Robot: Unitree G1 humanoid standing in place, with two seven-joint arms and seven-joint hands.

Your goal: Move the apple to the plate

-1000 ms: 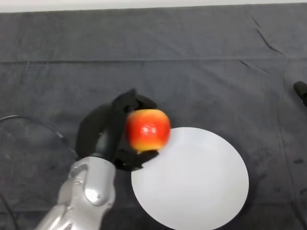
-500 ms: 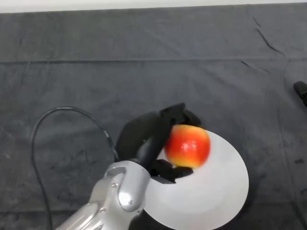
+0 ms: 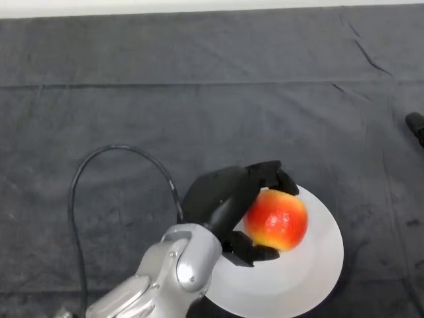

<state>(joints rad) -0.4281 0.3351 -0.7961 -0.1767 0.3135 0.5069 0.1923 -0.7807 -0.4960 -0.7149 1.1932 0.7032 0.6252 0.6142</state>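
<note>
A red and yellow apple [image 3: 277, 220] sits in my left hand [image 3: 222, 199], whose black fingers curl over its top while the thumb wraps under its lower edge. The apple hangs over the middle of the white plate [image 3: 318, 265], which lies at the lower right of the dark cloth. My silver-grey forearm covers the plate's left part. I cannot tell whether the apple touches the plate.
A small black object [image 3: 415, 126] pokes in at the right edge of the table. The cloth's far edge runs along the top of the view.
My hand has carried the apple to the right, from the plate's left rim to over its middle, and slightly lower in the view. The plate has not moved.
</note>
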